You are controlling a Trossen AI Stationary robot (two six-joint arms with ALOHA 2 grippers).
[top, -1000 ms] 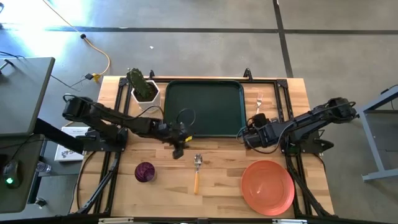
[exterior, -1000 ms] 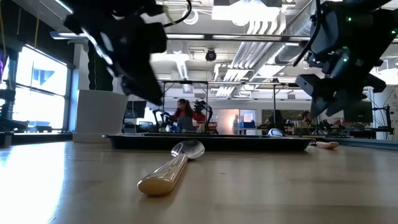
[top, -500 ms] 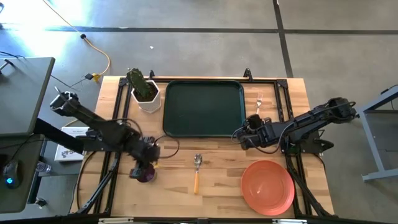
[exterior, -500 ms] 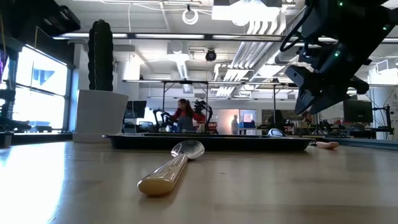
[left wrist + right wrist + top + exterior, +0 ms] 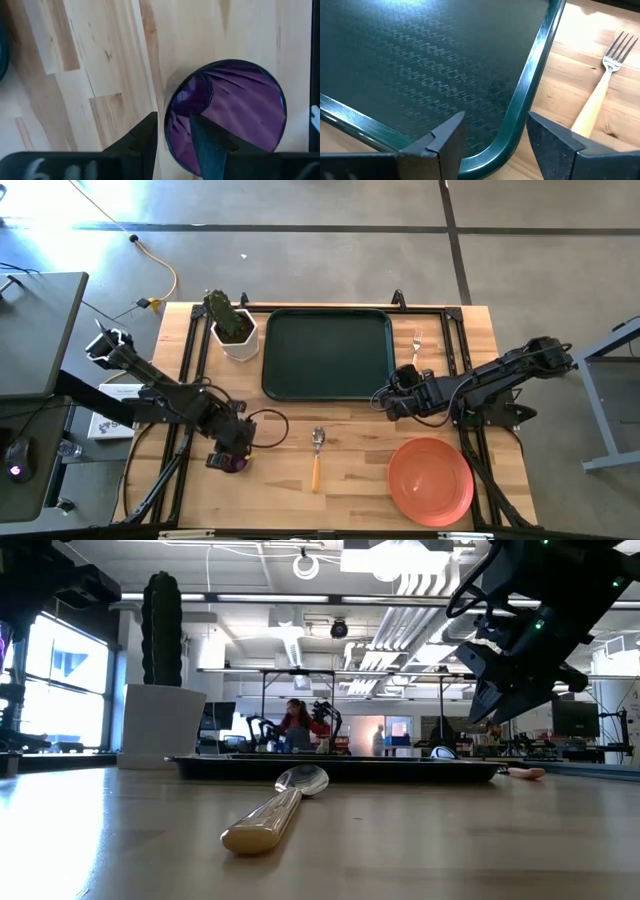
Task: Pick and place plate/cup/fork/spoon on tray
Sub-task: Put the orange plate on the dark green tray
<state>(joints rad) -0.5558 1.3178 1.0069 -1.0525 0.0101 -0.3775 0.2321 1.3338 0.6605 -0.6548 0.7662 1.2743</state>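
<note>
Two fingers of your left gripper (image 5: 170,137) stand a little apart astride the rim of the purple cup (image 5: 227,117), at the table's near left. It looks light, thin-walled and perhaps slippery, so pinch the rim wall firmly. Your right gripper (image 5: 492,137) waits half open and empty over the green tray's (image 5: 420,65) near right corner.
</note>
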